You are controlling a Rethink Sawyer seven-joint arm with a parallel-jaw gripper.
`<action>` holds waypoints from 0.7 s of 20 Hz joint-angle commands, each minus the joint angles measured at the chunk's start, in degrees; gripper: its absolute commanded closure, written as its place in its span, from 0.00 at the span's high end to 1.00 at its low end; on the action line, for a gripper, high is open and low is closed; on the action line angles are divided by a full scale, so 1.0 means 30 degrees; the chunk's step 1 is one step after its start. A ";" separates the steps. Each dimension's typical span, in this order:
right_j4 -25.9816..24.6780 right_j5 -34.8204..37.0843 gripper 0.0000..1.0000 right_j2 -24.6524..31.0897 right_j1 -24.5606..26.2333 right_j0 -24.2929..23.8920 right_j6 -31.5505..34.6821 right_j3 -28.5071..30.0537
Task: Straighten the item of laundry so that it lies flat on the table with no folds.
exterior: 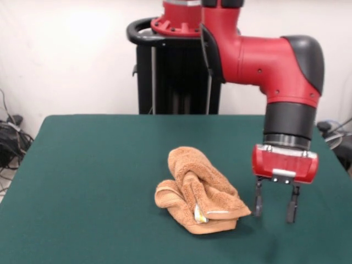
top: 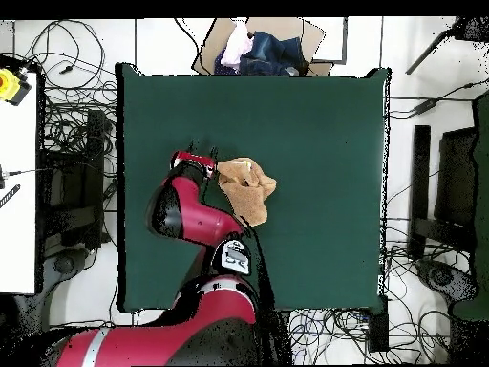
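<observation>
The orange-tan towel (exterior: 199,190) lies crumpled in a folded heap on the green table (exterior: 99,165), a little right of the middle in the front view. A small white label shows at its near edge. My gripper (exterior: 275,208) hangs just to the right of the towel, fingers pointing down, open and empty, tips well above the table surface. In the overhead view the towel (top: 246,186) lies bunched near the table's (top: 315,134) middle, with the gripper (top: 194,161) beside it on the left, partly hidden by the arm.
The robot's black pedestal (exterior: 176,71) stands at the table's far edge. In the overhead view a cardboard box with clothes (top: 260,46) sits beyond the table's top edge, and cables lie on the floor around the table.
</observation>
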 commanded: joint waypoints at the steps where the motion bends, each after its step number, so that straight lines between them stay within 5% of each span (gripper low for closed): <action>1: 0.3488 0.3089 1.00 -0.0931 0.0110 0.1902 0.3538 0.1288; 14: 0.6014 0.4511 1.00 -0.2831 0.0842 0.4153 0.3111 0.1025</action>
